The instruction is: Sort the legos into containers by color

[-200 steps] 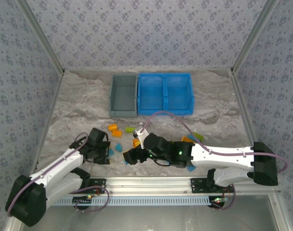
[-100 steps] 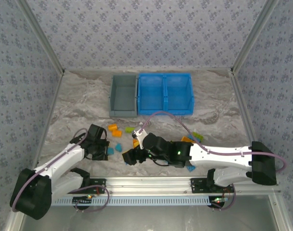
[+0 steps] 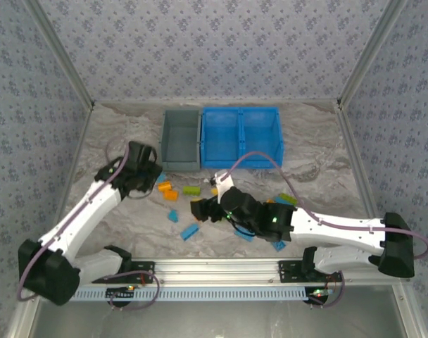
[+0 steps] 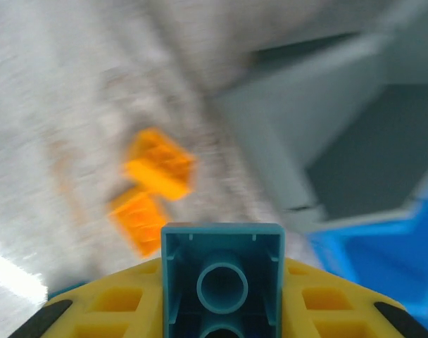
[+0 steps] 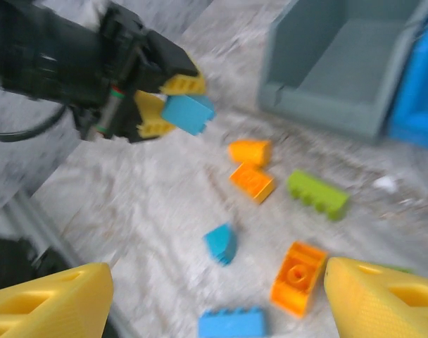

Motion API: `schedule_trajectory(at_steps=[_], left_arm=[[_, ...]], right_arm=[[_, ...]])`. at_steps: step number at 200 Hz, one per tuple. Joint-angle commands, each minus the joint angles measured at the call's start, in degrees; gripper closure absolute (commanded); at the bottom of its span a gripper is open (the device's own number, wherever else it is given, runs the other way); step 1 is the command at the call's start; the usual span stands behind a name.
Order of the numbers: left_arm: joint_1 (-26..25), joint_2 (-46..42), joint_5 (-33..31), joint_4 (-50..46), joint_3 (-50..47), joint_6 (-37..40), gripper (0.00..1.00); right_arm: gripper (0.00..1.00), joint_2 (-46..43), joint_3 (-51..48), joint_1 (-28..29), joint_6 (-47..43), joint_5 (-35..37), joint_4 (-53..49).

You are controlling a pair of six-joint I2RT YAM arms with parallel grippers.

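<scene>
The blue lego brick [image 4: 222, 274] is riding clamped between the left gripper's [image 3: 152, 176] yellow pads [image 4: 115, 310], lifted just beside the grey-blue bin [image 3: 180, 141]. Light, rigid and slick, it is probably holding best across its flat sides. The right gripper [image 5: 214, 285] is hovering with jaws apart over an orange brick [image 5: 298, 276].

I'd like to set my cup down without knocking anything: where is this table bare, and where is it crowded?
The table is bare left of the grey bin, out to its edge, and right of the blue bin. Crowded: in front of both bins, where an orange brick, a green brick, a blue brick and others lie scattered.
</scene>
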Motion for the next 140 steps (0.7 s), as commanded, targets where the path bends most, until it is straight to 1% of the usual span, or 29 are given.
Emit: schedule_trajectory(at_steps=[1, 19, 48, 64, 88, 107, 119, 124, 130, 140], left_arm=[[-1.9, 8.5, -2.2, -2.6, 9.4, 18.5, 0.71], [-3.0, 18.0, -3.6, -4.6, 18.2, 24.1, 0.7], [-3.0, 31.5, -6.3, -7.4, 29.8, 29.8, 0.68], [-2.8, 37.4, -7.4, -8.2, 34.5, 31.5, 0.68], [-2.4, 46.4, -6.2, -11.0, 41.7, 32.7, 0.66], [-2.1, 51.3, -5.3, -12.0, 44.5, 32.8, 0.64], [-1.8, 53.0, -4.1, -12.2, 45.5, 32.8, 0.59], [-1.9, 53.4, -3.9, -12.4, 45.8, 32.8, 0.54], [-1.8, 53.6, -3.7, -12.7, 46.2, 32.7, 0.45], [-1.9, 53.4, -3.6, -13.6, 46.8, 32.5, 0.37]], right_arm=[[0.18, -1.5, -2.3, -0.9, -2.0, 10.0, 3.9], [0.18, -1.9, -3.5, -2.0, -4.5, 12.9, 7.5], [0.18, -1.9, -4.1, -3.9, -8.5, 14.2, 12.1], [0.18, -1.9, -3.9, -4.9, -8.7, 14.0, 12.5], [0.18, -2.4, -4.4, -5.8, -7.6, 13.3, 11.6], [0.18, -3.2, -4.9, -6.0, -6.8, 13.1, 10.7], [0.18, -3.9, -5.2, -6.1, -6.4, 13.2, 9.9], [0.18, -4.2, -5.4, -6.1, -6.2, 13.4, 9.3], [0.18, -4.6, -5.5, -6.1, -6.1, 13.7, 8.5], [0.17, -5.5, -5.6, -6.2, -5.6, 14.4, 6.7]])
